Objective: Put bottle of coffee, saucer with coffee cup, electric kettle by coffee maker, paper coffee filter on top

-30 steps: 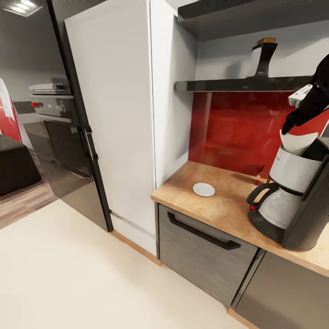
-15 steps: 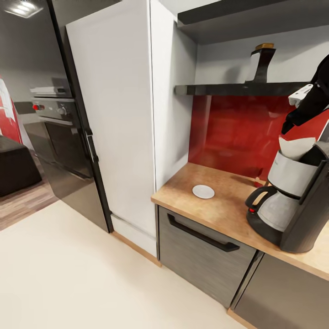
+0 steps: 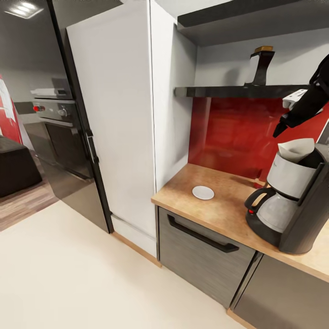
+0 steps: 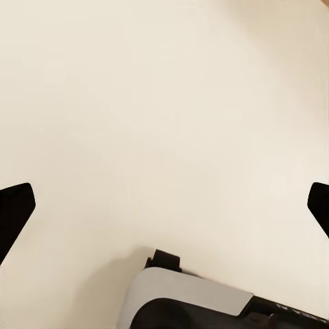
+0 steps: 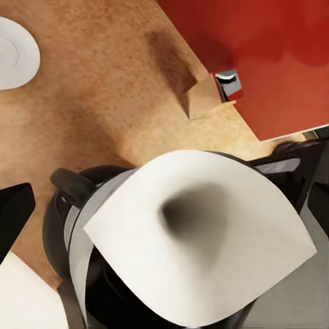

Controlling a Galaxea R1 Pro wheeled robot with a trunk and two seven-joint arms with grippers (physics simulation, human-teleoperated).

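The coffee maker (image 3: 294, 205) stands at the right end of the kitchen countertop (image 3: 219, 208). The paper coffee filter (image 3: 296, 149) sits open in its top basket, and the right wrist view looks down into this filter (image 5: 199, 240). My right gripper (image 3: 279, 130) hangs open just above the filter without touching it; one dark fingertip (image 5: 15, 207) shows. The saucer (image 3: 203, 192) lies bare on the counter to the left, also visible as a saucer (image 5: 14, 53) from the wrist. The bottle of coffee (image 3: 259, 66) stands on the kitchen shelf (image 3: 237, 91). My left gripper (image 4: 164, 205) is open over the floor.
A tall white cabinet (image 3: 119, 119) bounds the counter on the left, with a dark fridge door (image 3: 75, 137) and an oven (image 3: 52, 109) beyond. A red backsplash (image 3: 233, 132) runs behind the counter, with a small box standing against it. Cream floor (image 3: 82, 274) lies in front.
My right gripper has let go of the paper filter and lifted a little. The filter now rests in the coffee maker's basket. The view tilted slightly.
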